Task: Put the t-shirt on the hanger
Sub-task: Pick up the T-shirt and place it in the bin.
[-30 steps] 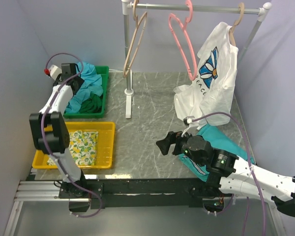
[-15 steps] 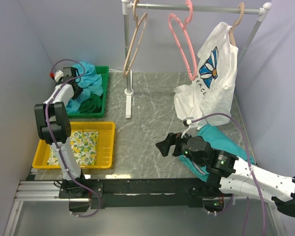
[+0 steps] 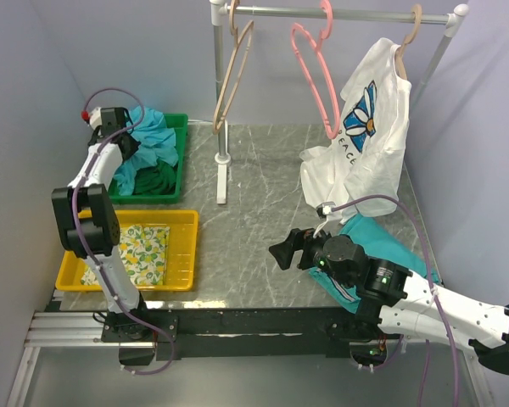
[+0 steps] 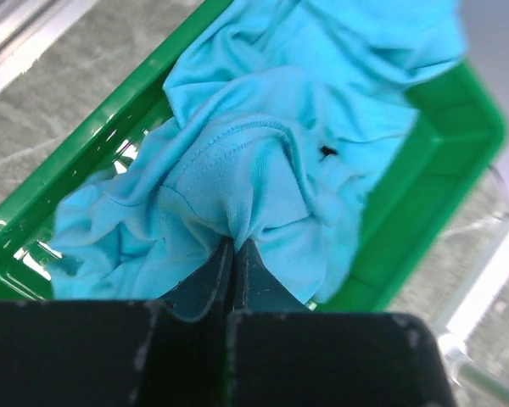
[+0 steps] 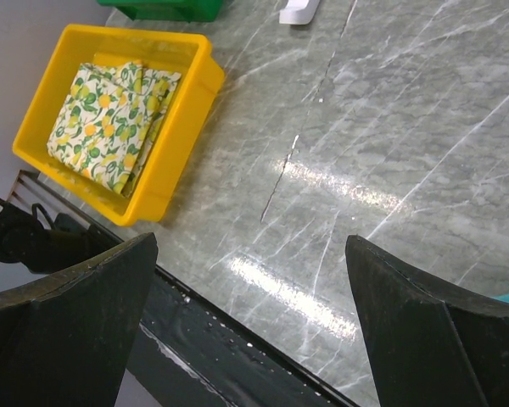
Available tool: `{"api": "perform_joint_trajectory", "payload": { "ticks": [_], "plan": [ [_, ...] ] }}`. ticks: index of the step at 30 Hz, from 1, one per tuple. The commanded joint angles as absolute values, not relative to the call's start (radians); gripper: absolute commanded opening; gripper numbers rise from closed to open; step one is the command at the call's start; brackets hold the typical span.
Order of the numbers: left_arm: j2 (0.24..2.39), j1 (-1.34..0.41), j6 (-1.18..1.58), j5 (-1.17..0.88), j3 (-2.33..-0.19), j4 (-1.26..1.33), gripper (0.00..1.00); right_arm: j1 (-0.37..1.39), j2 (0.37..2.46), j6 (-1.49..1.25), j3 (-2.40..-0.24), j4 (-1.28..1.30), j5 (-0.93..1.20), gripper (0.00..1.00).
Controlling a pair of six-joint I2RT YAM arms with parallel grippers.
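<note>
The turquoise t-shirt [image 3: 155, 136] lies crumpled in the green tray [image 3: 181, 161] at the back left. My left gripper [image 3: 125, 142] reaches into that tray. In the left wrist view its jaws are pressed together on a raised fold of the t-shirt [image 4: 263, 170], pinched at the left gripper [image 4: 235, 244], with the green tray [image 4: 445, 203] around it. The pink hanger [image 3: 316, 75] hangs bare from the rail at the back. My right gripper [image 3: 285, 250] hovers over the near table, and the right gripper [image 5: 250, 246] stands wide open with nothing between its fingers.
A yellow tray [image 3: 187, 248] with lemon-print cloth sits front left, also seen as the yellow tray [image 5: 191, 102]. A beige hanger [image 3: 227, 89] and a white flower-print shirt [image 3: 369, 140] hang on the rail. The rack post [image 3: 221, 157] stands mid-table. A teal garment [image 3: 382, 239] lies under the right arm.
My left gripper has closed from open onto a fold of the t-shirt in the green tray, shifting slightly. The right arm has not moved.
</note>
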State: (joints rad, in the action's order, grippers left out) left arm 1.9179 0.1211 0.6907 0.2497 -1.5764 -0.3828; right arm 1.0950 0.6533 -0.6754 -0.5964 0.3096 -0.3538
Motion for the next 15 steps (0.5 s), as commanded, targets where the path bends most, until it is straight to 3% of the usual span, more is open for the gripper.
{"api": "perform_joint_trajectory", "payload": {
  "ticks": [1, 15],
  "plan": [
    [1.798, 0.121, 0.626, 0.204, -1.670, -0.348, 0.01, 1.092, 0.644, -0.670, -0.595, 0.273, -0.364, 1.00],
    [1.574, 0.120, 0.531, 0.103, -1.746, -0.236, 0.01, 1.094, 0.715, -0.638, -0.635, 0.259, -0.365, 1.00]
  ]
}}
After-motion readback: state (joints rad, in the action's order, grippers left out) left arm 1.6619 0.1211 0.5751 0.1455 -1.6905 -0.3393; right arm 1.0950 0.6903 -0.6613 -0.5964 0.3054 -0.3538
